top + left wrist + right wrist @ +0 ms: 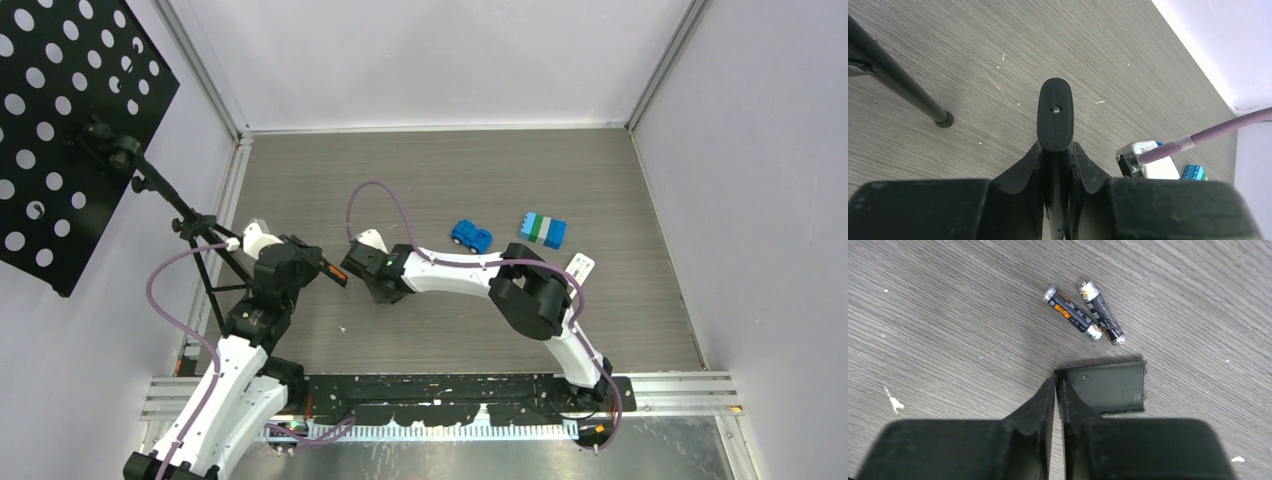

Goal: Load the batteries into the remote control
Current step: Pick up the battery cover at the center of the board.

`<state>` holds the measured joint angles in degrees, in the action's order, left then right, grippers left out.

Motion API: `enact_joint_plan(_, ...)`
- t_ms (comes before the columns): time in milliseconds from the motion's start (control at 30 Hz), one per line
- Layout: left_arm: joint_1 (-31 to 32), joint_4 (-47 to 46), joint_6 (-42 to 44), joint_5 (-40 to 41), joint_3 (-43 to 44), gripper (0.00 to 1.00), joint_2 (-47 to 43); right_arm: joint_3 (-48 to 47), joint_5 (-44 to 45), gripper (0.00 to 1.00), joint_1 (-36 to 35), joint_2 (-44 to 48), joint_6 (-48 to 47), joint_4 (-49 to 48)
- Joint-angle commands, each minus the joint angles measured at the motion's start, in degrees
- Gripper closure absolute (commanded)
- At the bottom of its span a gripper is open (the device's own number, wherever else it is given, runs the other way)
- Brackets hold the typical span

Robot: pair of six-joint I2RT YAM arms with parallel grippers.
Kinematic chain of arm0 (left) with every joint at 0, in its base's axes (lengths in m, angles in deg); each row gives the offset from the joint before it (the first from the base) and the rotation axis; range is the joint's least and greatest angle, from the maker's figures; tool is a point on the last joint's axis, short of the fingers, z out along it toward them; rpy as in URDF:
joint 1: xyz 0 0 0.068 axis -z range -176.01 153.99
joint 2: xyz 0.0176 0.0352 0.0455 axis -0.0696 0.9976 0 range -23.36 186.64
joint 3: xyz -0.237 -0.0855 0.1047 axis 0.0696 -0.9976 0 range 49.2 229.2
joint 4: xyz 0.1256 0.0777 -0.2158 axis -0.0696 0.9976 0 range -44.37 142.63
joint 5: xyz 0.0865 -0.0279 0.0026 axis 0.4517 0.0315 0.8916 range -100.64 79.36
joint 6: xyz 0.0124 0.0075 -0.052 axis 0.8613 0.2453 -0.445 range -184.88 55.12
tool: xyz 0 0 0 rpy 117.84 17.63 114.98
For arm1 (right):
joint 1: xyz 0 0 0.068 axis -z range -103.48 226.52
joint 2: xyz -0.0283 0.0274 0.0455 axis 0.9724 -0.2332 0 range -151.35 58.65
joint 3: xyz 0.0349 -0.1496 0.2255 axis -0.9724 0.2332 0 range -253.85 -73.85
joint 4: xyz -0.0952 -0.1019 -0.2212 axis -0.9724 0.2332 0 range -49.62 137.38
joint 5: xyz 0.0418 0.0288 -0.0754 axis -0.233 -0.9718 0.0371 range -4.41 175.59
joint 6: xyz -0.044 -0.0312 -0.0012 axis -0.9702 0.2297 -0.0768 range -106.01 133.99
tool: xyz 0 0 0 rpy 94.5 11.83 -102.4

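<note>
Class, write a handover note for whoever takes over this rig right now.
Left gripper: shut on the remote.
Right gripper: shut on the edge of the black cover.
Batteries: two, loose on the table just beyond the cover.
Done: the cover looks off the remote.
Left: load both batteries, refit the cover.

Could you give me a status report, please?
Left gripper shut on remote. Right gripper pinching black cover. Two batteries loose on table, nothing blocking.
</note>
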<state>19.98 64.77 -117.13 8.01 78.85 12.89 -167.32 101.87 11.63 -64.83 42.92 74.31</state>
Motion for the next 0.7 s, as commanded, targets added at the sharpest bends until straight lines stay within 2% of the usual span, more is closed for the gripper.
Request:
enact_joint_plan(0, -0.3, -2.0, 0.5, 0.9, 2.5, 1.0, -0.5, -2.1, 2.9, 0.94, 0.4, 0.4, 2.9, 3.5)
enact_joint_plan(33, -0.4, -2.3, 0.6, 0.5, 2.5, 1.0, -0.5, -1.8, 3.1, 0.99, 0.8, 0.9, 3.8, 4.1)
enact_joint_plan(100, -0.3, -3.2, 0.6, -0.7, 2.5, 1.0, -0.5, 0.7, 2.6, 1.0, 1.7, 3.9, 5.7, 2.6)
enact_joint_plan(200, -0.4, -5.7, 0.7, -3.9, 2.5, 1.0, -0.3, 8.4, -0.8, 1.0, 3.9, 12.8, 8.3, -5.7)
enact_joint_plan(333, -0.4, -9.7, 0.2, -9.7, 3.1, 1.0, 1.0, 19.9, -7.9, 1.0, 7.8, 27.6, 13.7, -20.3)
enact_joint_plan(467, -0.3, -14.6, -2.0, -16.5, 4.2, 1.0, 2.4, 30.2, -14.2, 1.0, 12.4, 41.3, 23.2, -36.2)
enact_joint_plan(567, -0.3, -21.1, -5.4, -22.2, 4.2, 1.0, 4.3, 36.5, -15.5, 1.0, 14.7, 47.9, 32.8, -49.3)
enact_joint_plan(667, -0.3, -28.2, -10.7, -26.5, 4.1, 1.0, 7.3, 39.4, -15.5, 1.0, 15.0, 50.1, 41.7, -59.9)
